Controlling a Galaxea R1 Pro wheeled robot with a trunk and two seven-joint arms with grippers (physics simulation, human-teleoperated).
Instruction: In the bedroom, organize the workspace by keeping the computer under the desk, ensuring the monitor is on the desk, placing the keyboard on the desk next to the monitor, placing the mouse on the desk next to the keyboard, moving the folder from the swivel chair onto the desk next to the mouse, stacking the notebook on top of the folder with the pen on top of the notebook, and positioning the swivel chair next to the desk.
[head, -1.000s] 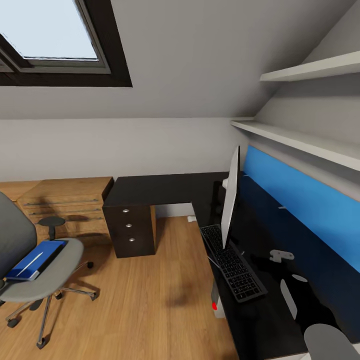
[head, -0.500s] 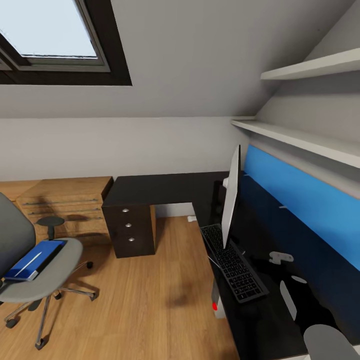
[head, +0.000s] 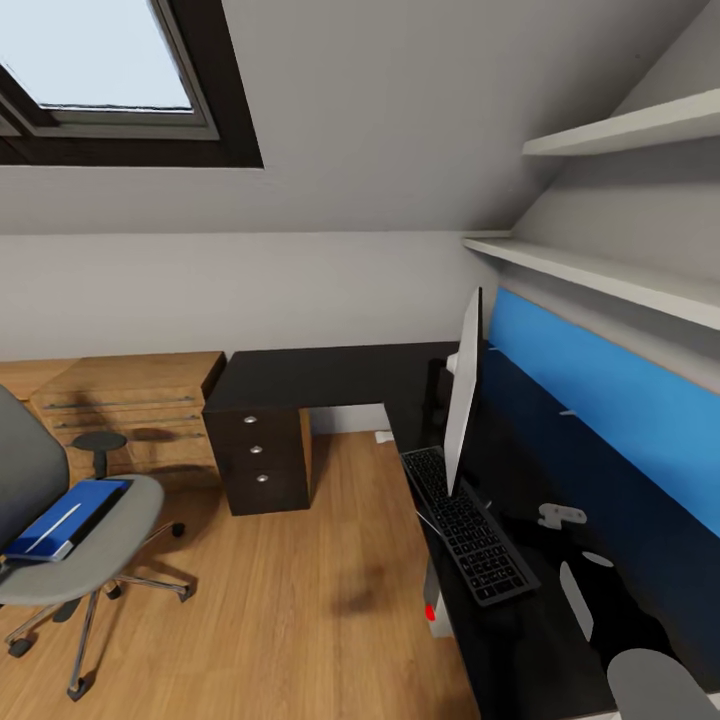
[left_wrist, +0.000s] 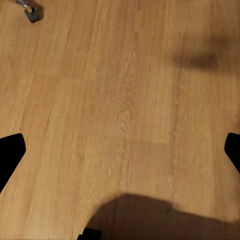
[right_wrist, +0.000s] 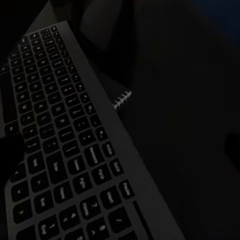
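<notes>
Wood-plank floor (head: 300, 600); glossy black bench (head: 330, 378) carries flat keyboard (head: 468, 528), thin monitor (head: 460, 405). Left fingers (left_wrist: 11, 152) spread, empty; right fingers' state: cannot tell.

One monitor (head: 461, 400), one keyboard (head: 470, 528), one swivel chair (head: 60, 540), one folder (head: 62, 517), two shelves (head: 600, 200).

Sloped white ceiling with dark-framed skylight (head: 95, 75) at 11 o'clock, daylight pouring through. White shelves (head: 610, 215) at 2 o'clock above a bright blue wall panel (head: 610, 400). Low light-wood cabinet (head: 130, 410) at 9 o'clock. Warm wood-plank floor (head: 300, 600) at 6 o'clock.
</notes>
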